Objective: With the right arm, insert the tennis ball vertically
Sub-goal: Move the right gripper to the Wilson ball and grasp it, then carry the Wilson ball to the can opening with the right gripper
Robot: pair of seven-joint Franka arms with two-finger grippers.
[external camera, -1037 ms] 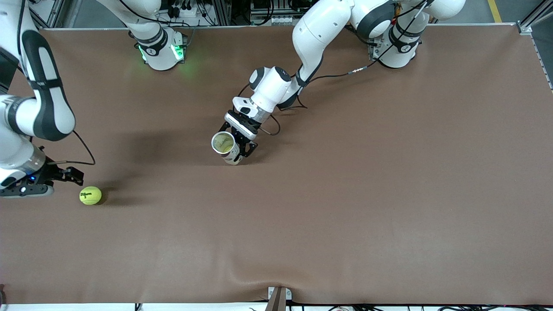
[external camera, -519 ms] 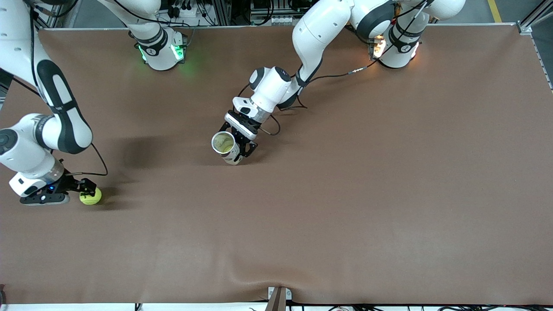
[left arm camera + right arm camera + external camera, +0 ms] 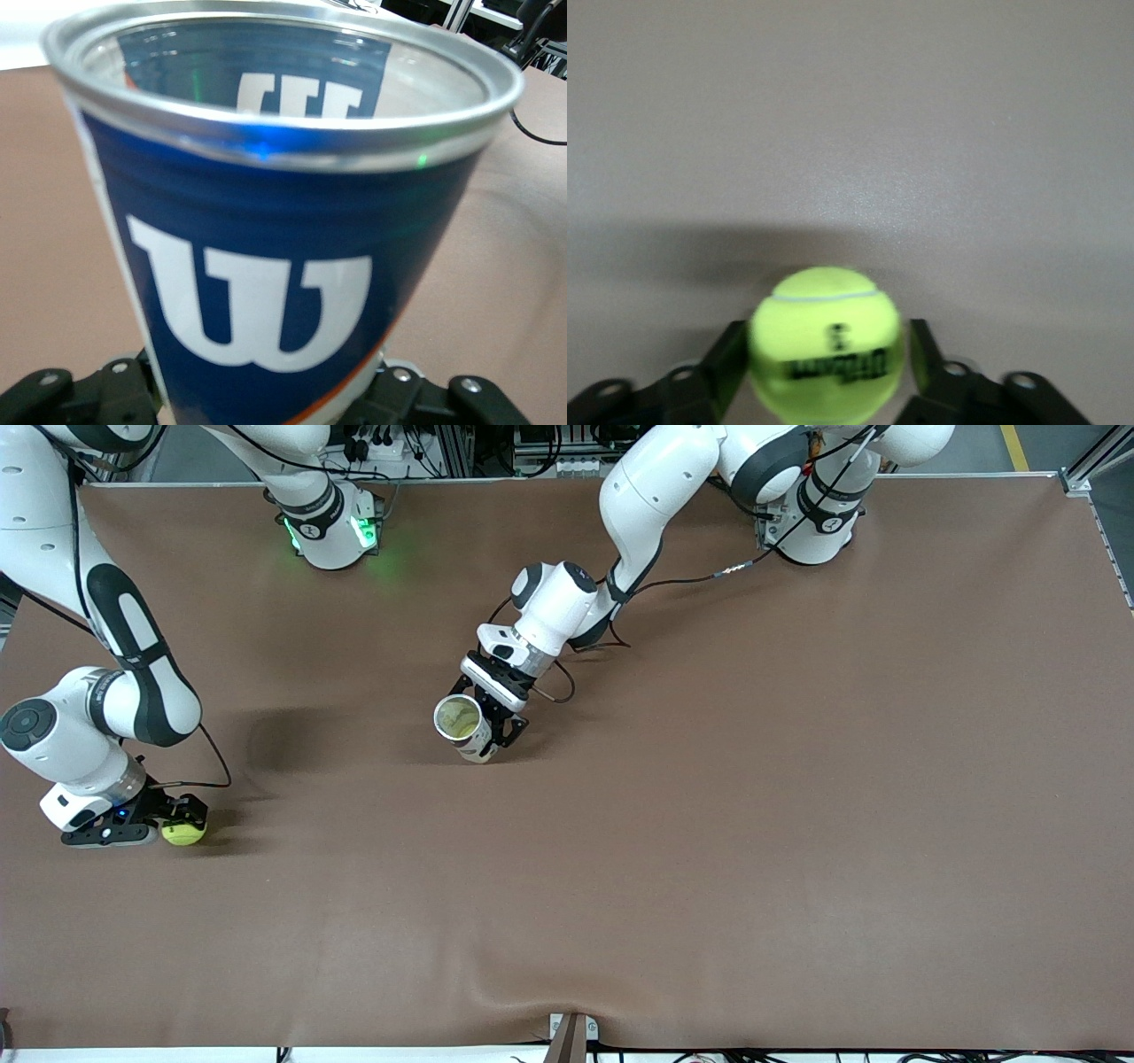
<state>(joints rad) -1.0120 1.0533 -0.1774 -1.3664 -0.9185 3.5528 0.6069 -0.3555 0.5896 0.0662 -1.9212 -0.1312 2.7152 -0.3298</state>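
Note:
A yellow-green tennis ball (image 3: 184, 833) lies on the brown table near the right arm's end. My right gripper (image 3: 182, 824) is low at the table with its jaws open. Its fingers (image 3: 726, 359) stand on either side of the ball (image 3: 826, 345), which sits between them. My left gripper (image 3: 483, 735) is shut on a blue tennis ball can (image 3: 462, 724) with a white W logo. It holds the can tilted near the table's middle, with the open mouth up. The can (image 3: 275, 266) fills the left wrist view and the left fingers show on either side of it.
The brown mat (image 3: 709, 824) covers the whole table. The two arm bases (image 3: 332, 527) stand along the edge farthest from the front camera. A small bracket (image 3: 571, 1032) sits at the nearest edge.
My right gripper has moved in over the ball and come down, so that its fingers now stand round it. The left arm and the can have not moved.

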